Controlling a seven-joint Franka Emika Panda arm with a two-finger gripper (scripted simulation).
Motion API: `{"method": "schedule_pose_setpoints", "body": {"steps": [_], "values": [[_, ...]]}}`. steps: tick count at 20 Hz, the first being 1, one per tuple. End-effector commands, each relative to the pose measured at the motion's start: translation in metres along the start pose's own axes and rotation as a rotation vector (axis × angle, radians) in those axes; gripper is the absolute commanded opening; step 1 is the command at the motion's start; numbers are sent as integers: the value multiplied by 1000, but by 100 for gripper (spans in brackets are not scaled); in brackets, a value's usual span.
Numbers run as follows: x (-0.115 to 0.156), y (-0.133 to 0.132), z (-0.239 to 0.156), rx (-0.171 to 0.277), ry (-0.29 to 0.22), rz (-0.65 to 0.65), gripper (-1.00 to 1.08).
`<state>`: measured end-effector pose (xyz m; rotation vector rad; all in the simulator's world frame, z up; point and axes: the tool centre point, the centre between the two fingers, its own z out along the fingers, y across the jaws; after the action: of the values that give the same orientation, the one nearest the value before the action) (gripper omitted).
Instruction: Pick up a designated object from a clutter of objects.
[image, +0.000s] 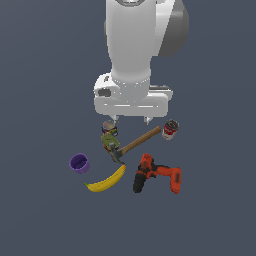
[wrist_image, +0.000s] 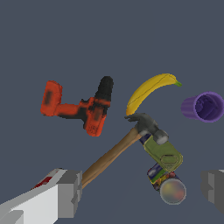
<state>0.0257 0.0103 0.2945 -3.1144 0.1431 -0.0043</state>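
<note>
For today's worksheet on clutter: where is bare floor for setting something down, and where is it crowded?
Bare grey floor lies on the exterior view's left of the purple cup and on the near side of the yellow curved banana and orange-and-black power drill. It is crowded around the wooden-handled hammer.

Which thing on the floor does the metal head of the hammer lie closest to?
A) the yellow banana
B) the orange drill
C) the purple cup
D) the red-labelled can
A: in both views the hammer has its metal head right at one end of the banana, while the cup, drill and red-labelled can lie farther off.
</note>
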Motion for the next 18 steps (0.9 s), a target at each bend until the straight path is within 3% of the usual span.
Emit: {"method": "schedule_pose_setpoints", "body": {"steps": [1, 18], "values": [[8, 4, 9, 3, -1, 54, 100], [76, 47, 116, 9, -6, 587, 100]]}}
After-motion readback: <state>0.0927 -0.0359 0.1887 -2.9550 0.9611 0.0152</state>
